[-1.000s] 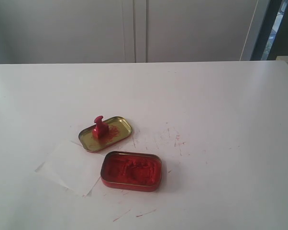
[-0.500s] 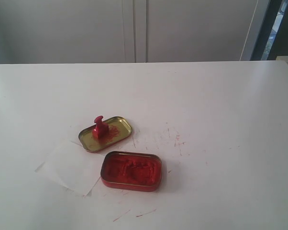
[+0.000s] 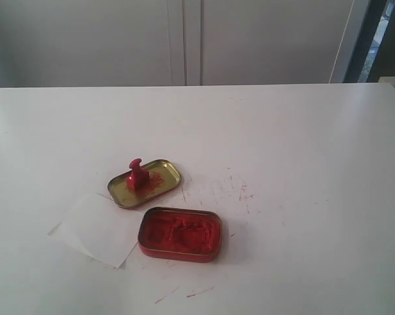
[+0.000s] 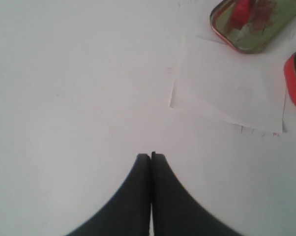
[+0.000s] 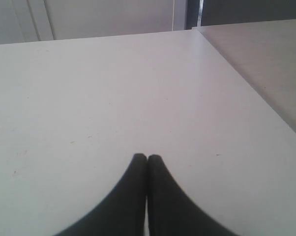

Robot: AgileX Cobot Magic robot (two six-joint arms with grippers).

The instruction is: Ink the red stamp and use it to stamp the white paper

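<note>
Exterior: stamp (image 3: 137, 174) stands upright in the gold lid (image 3: 159, 172), left of the desk (image 3: 289, 131) middle and toward its near edge. The open ink tin (image 3: 180, 234) sits just nearer, and the paper (image 3: 92, 230) touches the tin's left side. No arms in shot. Left wrist: left fingers (image 4: 144, 166) are pressed together, holding nothing, over bare desk; paper, lid and stamp lie ahead. Right wrist: right fingers (image 5: 140, 166) are also pressed together and empty, facing the desk's far right corner. Step in hand looks like the stamp pickup. The left arm is closer: spread the fingers, pinch across the knob, lift straight up so the lid doesn't drag. No readable labels or writing anywhere.
</note>
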